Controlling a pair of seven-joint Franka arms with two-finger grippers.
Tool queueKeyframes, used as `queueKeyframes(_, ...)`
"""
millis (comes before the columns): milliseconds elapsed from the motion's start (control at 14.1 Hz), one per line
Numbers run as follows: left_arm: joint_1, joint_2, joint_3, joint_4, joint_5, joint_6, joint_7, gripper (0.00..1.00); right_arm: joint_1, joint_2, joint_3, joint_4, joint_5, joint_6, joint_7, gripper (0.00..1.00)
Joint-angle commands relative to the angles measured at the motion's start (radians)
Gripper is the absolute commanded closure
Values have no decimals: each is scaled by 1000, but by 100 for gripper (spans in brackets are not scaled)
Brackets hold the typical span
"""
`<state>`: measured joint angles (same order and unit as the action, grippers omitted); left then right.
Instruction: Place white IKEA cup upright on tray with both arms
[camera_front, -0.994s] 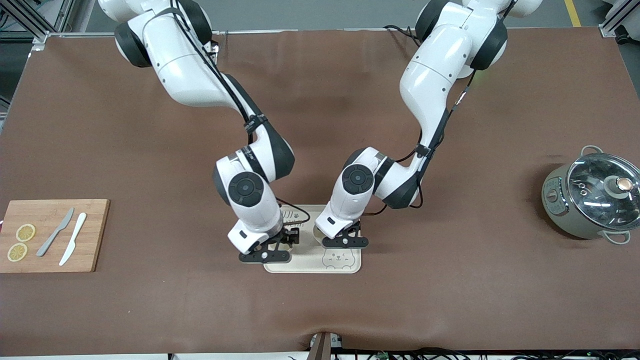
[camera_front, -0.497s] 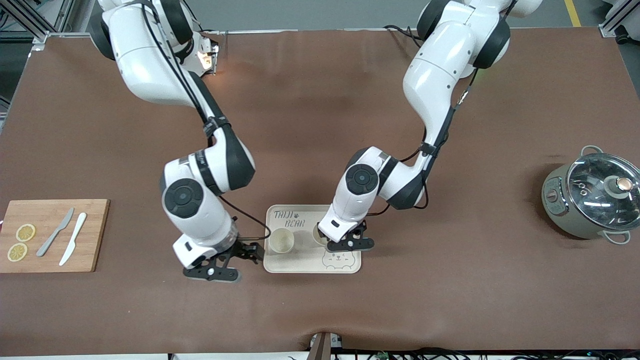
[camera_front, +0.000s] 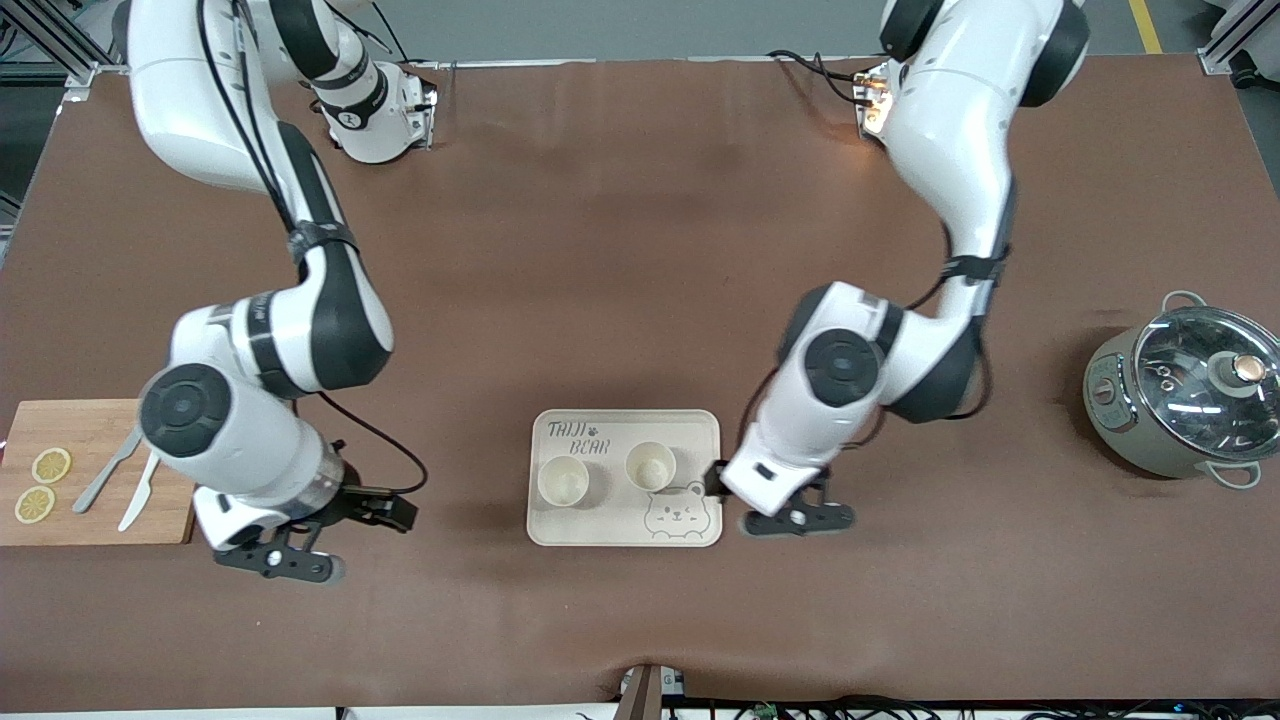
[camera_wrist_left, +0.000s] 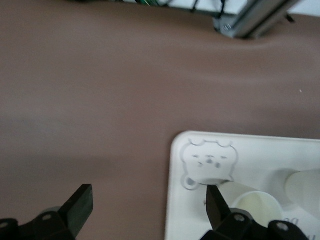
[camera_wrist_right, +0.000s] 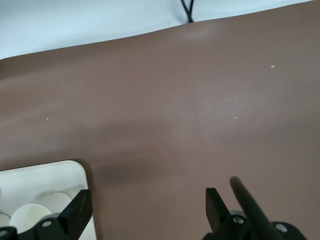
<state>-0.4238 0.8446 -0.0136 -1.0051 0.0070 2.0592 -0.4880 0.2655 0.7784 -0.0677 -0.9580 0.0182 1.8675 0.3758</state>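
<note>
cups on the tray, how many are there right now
2, both upright on the tray, side by side above the bear drawing. One cup stands toward the right arm's end, the other cup toward the left arm's end. No other cup shows in any view.

Two glossy white jointed robot arms (camera_front: 290, 330) with black joint bands (round black caps), thin black cables, black two-finger grippers (camera_front: 275, 560).

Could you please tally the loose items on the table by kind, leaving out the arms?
White upright cups on the cream rectangular tray: 2
Cream tray: 1
Wooden cutting board: 1
Lemon slices: 2
Knives: 2
Grey lidded pot: 1
Total: 9
</note>
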Motion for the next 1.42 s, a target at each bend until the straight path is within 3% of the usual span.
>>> queueKeyframes(0, 60, -45, -5, -35, 0, -66, 127, 0, -63, -79, 22, -76, 49, -18, -101, 0)
queueKeyframes(284, 190, -65, -37, -35, -1, -76, 351, 0, -132, -232, 16, -255, 74, -8, -227, 0)
queueKeyframes(568, 277, -111, -78, -117, 4, -83, 384, 0, -193, -405, 14, -430, 69, -8, -284, 0)
queueKeyframes(781, 305, -313, -80, -367, 11, -42, 393, 0, -213, -540, 12, -556, 68, -8, -307, 0)
queueKeyframes(1135, 339, -782, -82, -817, 10, -48, 424, 0, -233, -723, 11, -689, 54, -18, -336, 0)
queueKeyframes(1348, 339, -895, -82, -859, -1, -146, 436, 0, -236, -804, 11, -740, 34, -48, -336, 0)
